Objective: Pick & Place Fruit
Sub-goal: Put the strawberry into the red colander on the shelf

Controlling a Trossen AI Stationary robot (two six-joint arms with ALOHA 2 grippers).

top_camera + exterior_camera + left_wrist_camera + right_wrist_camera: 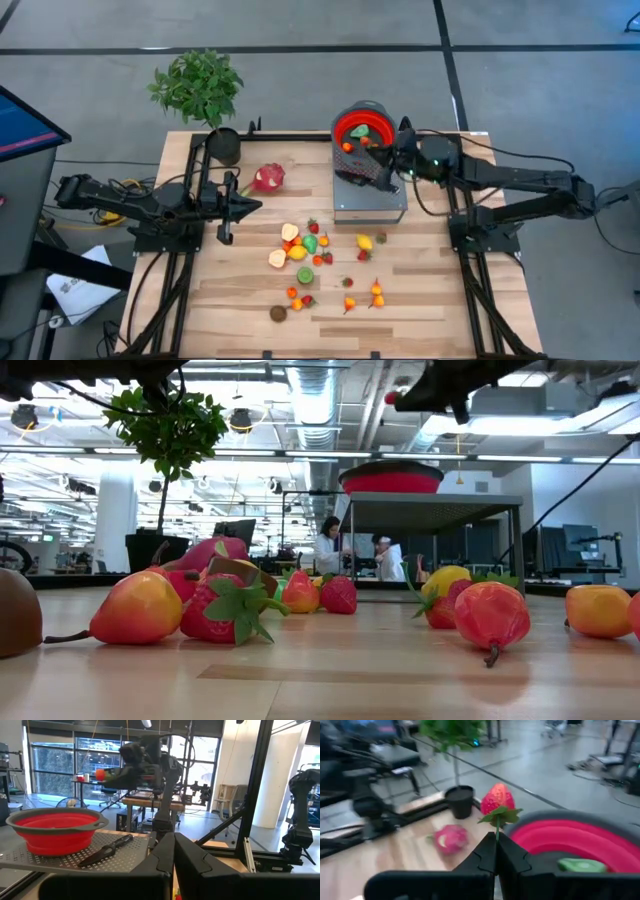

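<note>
Strawberry [496,798], red with a green leafy cap, stands above the right gripper [496,854], fingers pinched shut on its thin stem. Holding by the stem keeps the berry's body free, so it should drop cleanly once released. In the overhead picture that right gripper [385,152] sits upper centre, at the rim of the red bowl [361,128]; the berry is carried over the bowl's edge, not yet inside.

A green fruit piece [581,865] already lies in the bowl's grey-floored interior, with a small orange piece [347,147] near the rim in the overhead view. The bowl rests on a raised perforated metal stand [370,200], a black-handled knife [106,850] beside it.

Remaining fruit is scattered on the wooden table [240,300], lower centre of the overhead frame: small red, orange, yellow and green pieces [305,245], a brown one [278,313] lowest. The pink dragon fruit [268,178] lies apart, up and left, near the potted plant [200,90].

Left gripper [226,207], centre-left of the overhead picture, fingers closed on nothing, waits just below the dragon fruit.

Judgement: placing step under way; most fruit still to go.
</note>
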